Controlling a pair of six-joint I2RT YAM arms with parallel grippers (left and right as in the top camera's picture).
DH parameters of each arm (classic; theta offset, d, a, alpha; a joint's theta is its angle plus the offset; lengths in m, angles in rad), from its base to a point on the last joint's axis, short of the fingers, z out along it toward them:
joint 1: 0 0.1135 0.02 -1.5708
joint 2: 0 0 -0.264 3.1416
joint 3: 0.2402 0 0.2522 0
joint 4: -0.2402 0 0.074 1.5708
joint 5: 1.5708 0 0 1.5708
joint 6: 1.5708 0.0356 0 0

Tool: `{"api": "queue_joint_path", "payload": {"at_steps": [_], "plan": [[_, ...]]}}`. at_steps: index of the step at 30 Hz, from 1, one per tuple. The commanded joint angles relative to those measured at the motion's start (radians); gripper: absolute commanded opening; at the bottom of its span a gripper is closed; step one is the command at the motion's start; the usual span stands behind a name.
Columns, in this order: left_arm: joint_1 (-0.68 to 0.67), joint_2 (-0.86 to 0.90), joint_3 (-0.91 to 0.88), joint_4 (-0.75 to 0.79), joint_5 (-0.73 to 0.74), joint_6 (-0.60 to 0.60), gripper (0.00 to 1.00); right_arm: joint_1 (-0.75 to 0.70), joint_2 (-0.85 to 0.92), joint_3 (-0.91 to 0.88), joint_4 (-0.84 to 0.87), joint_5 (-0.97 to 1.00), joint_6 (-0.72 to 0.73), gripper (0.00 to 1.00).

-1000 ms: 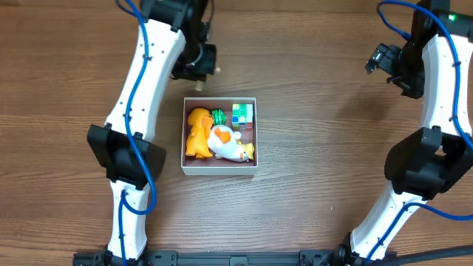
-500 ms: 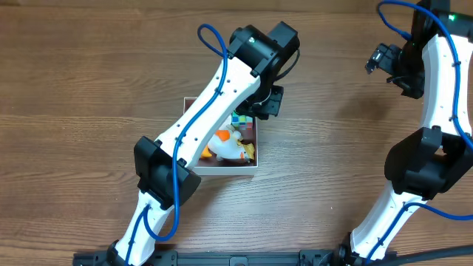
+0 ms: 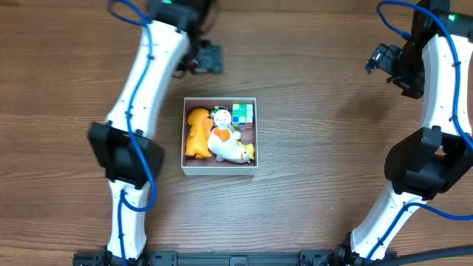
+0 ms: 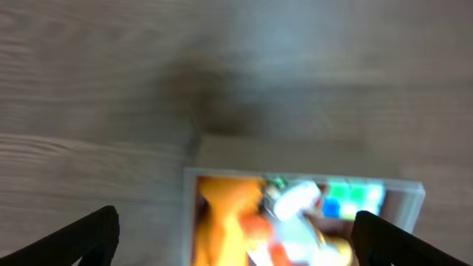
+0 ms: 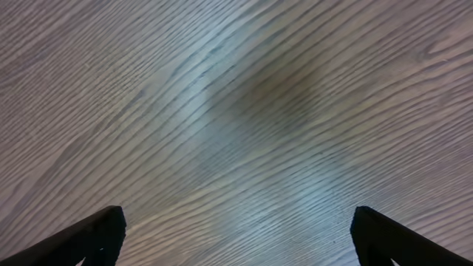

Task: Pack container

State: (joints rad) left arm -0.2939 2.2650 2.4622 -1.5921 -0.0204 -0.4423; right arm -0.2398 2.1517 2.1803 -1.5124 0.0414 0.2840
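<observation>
The container (image 3: pixel 219 171), a shallow white-walled square box, sits mid-table. It holds an orange toy (image 3: pixel 196 133), a white and yellow toy (image 3: pixel 229 149), a green and blue cube (image 3: pixel 242 114) and a small white and orange figure (image 3: pixel 220 117). My left gripper (image 3: pixel 205 59) hovers beyond the box's far left corner, open and empty. In the blurred left wrist view the box (image 4: pixel 295 178) and its toys lie below the wide-apart left gripper (image 4: pixel 236 236). My right gripper (image 3: pixel 380 59) hangs at the far right, and in its wrist view the right gripper (image 5: pixel 236 236) is open over bare wood.
The wooden tabletop (image 3: pixel 325 148) stretches around the box on all sides. The left arm's white links (image 3: pixel 137 96) run down the left side and the right arm's links (image 3: pixel 436 111) down the right edge.
My left arm swung over the box, opened its gripper and drew back to the far left. A small white and orange figure now lies in the box. The right arm has not moved.
</observation>
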Motion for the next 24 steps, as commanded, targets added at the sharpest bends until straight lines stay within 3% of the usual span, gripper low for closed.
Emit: {"api": "queue_joint_path", "payload": {"at_steps": [1, 5, 10, 13, 18, 24], "plan": [[0.114, -0.121, 0.047, 0.004, -0.025, 0.053, 1.0, 0.003, -0.015, 0.001, 0.001, 0.01, -0.003, 1.0], [0.214, -0.224, 0.045, -0.098, -0.058, 0.114, 1.0, 0.003, -0.015, 0.001, 0.001, 0.01, -0.003, 1.0], [0.222, -0.339, 0.021, -0.098, -0.039, 0.16, 1.0, 0.003, -0.015, 0.001, 0.001, 0.01, -0.003, 1.0], [0.222, -0.467, -0.153, -0.098, -0.037, 0.168, 1.0, 0.003, -0.015, 0.001, 0.001, 0.01, -0.003, 1.0], [0.221, -0.757, -0.56, -0.094, -0.031, 0.058, 1.0, 0.003, -0.015, 0.001, 0.001, 0.01, -0.003, 1.0], [0.206, -1.16, -0.676, -0.082, 0.081, 0.027, 1.0, 0.003, -0.015, 0.001, 0.001, 0.01, -0.003, 1.0]]}}
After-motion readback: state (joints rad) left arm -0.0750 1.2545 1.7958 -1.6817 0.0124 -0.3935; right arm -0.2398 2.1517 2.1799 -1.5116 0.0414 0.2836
